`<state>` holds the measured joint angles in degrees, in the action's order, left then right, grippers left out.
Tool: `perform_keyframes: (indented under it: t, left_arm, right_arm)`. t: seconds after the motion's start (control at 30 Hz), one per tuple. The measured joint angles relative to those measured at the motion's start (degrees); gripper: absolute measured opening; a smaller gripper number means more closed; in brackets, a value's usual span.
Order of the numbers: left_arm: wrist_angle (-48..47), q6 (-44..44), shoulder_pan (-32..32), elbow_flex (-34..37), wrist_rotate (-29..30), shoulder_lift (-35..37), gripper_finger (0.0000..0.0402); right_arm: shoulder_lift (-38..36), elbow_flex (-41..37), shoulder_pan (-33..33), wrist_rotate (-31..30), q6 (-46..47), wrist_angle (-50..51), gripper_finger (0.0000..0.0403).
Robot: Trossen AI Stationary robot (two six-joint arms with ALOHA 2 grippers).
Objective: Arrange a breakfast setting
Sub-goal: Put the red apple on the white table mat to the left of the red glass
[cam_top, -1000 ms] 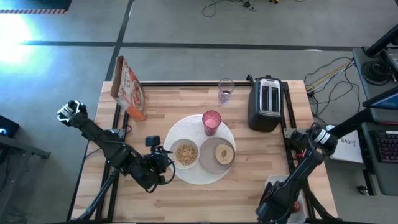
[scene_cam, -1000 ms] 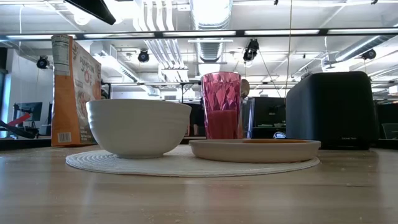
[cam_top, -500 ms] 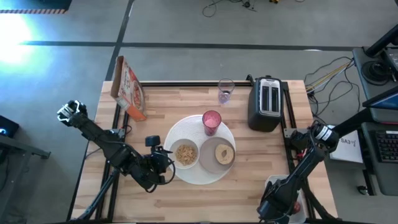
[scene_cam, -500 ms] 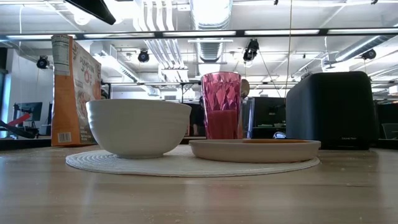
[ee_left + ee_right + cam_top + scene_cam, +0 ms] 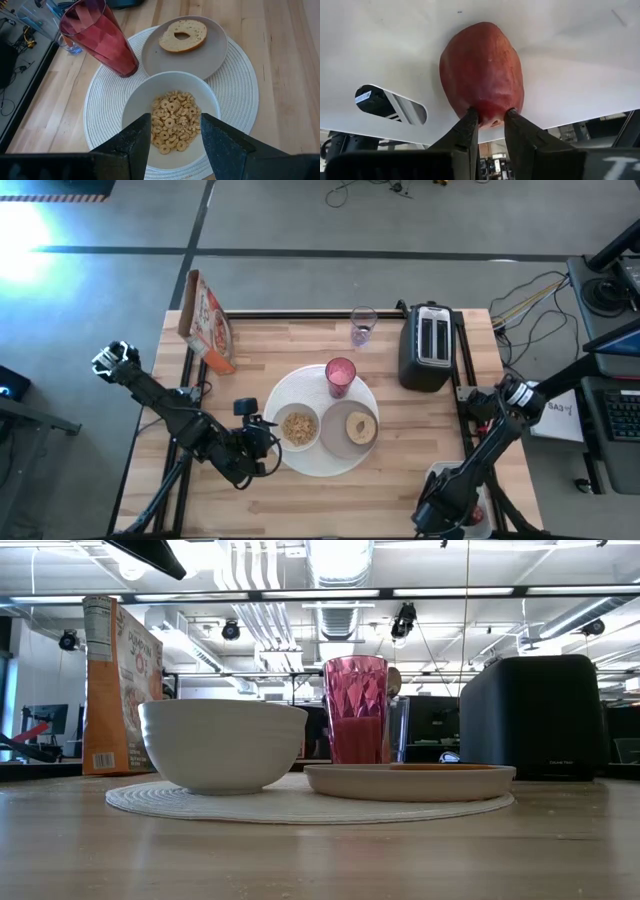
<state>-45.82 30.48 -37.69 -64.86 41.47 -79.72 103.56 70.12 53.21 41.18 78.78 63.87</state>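
Observation:
A large round white placemat [image 5: 290, 395] lies mid-table. On it stand a small white bowl [image 5: 172, 95] of cereal rings, a small grey plate [image 5: 210, 55] with a bagel half [image 5: 183, 35], and a pink tumbler [image 5: 97, 37]. My left gripper [image 5: 268, 438] hangs open just left of the bowl, above its near-left rim, touching nothing. A red apple [image 5: 482, 70] lies in a white tray [image 5: 440, 475] on the table's near right corner. My right gripper [image 5: 491, 116] reaches down into that tray and is shut on the apple. My right gripper pinches the apple's narrow end nearest the camera [image 5: 492, 111] between its two fingers, one fingertip [image 5: 470, 120] on each side. The fingers slant down into the tray. The apple lies on its side on the tray's white floor.
A cereal box [image 5: 208, 320] stands at the far left corner. A black toaster [image 5: 427, 345] stands at the far right, and a clear glass [image 5: 362, 326] at the far edge between them. Bare wood lies along the table's near edge.

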Motion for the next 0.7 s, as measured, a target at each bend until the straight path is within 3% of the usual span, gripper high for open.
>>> perform_keyframes:
  t: [0.2, 0.5, 0.7]
  left_arm:
    - [0.1, 0.0, 0.0, 0.0, 0.0, 0.0, 0.0155]
    - [0.2, 0.0, 0.0, 0.0, 0.0, 0.0, 0.0155]
    - [0.1, 0.0, 0.0, 0.0, 0.0, 0.0, 0.0155]
  right_arm:
    - [-3.5, 2.0, 0.2, -1.9, 1.1, 0.2, 0.0068]
    - [-10.5, 3.2, 0.1, -20.5, 7.7, -0.2, 0.0065]
    - [-14.4, 3.2, 0.1, -24.0, 11.2, 1.3, 0.0057]
